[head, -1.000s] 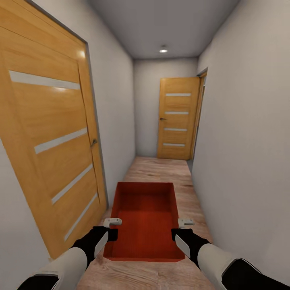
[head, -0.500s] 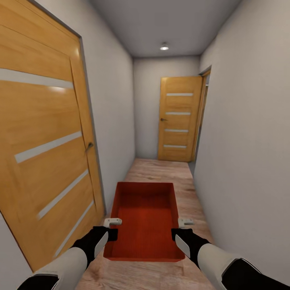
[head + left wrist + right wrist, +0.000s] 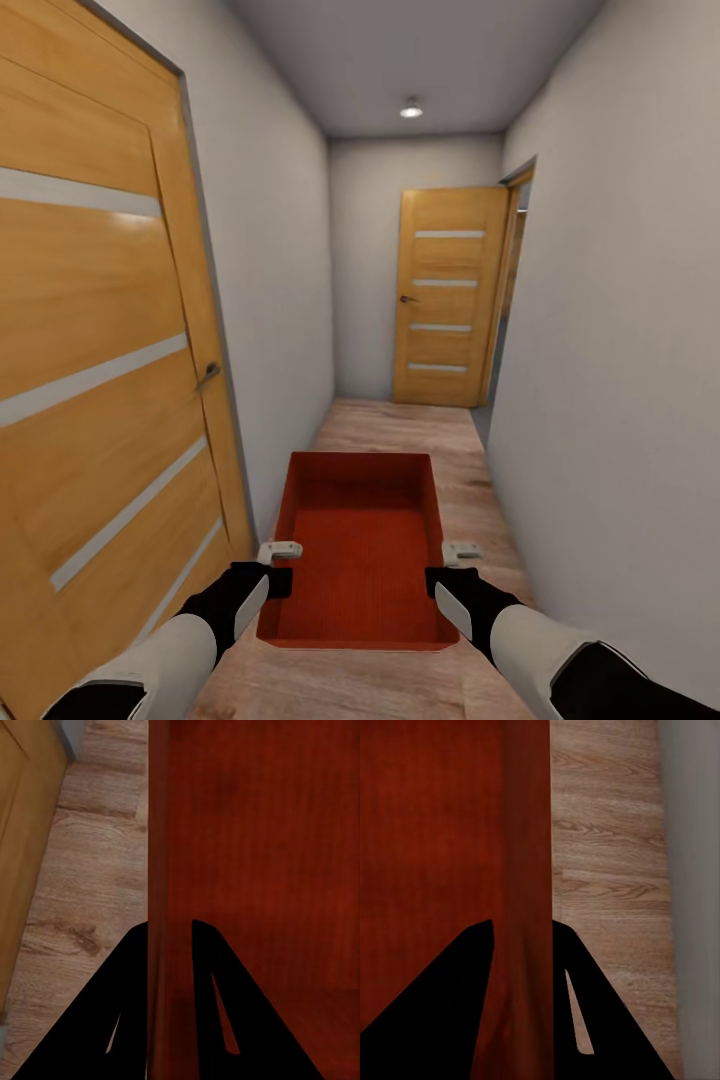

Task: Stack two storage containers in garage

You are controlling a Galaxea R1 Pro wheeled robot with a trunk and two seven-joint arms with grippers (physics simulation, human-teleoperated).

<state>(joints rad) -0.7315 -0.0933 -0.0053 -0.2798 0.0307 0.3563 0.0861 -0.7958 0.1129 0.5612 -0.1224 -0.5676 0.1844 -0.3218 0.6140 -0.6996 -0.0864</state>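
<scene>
One orange-red storage container point(image 3: 360, 550) is carried between the two arms, out in front of the robot and above the wood-plank floor point(image 3: 400, 430) of a narrow hallway. It is an open-top bin with thin walls and a finely ribbed bottom, its long axis running from near to far.

The left gripper point(image 3: 278, 566) pinches the container's left long wall near the near end. In the left wrist view, its two dark fingers point(image 3: 120, 1012) stand on either side of that thin wall, one outside over the planks and one inside over the red bottom point(image 3: 262, 855), the outer one against the wall and the inner one with a gap of red showing between it and the wall. The right gripper point(image 3: 446, 566) pinches the right long wall in the same way, directly across from the left one. In the right wrist view, one finger point(image 3: 442, 1005) lies inside the bin and the other outside, with the wall point(image 3: 526, 870) clamped between them.

A large wooden door point(image 3: 90, 350) with pale horizontal strips and a lever handle point(image 3: 208, 375) stands near on the left. Another door of the same kind point(image 3: 450, 295) stands at the far end of the hallway, right of centre, just beside an opening in the right wall point(image 3: 620, 350). A round ceiling light point(image 3: 411, 110) glows above the far end.
</scene>
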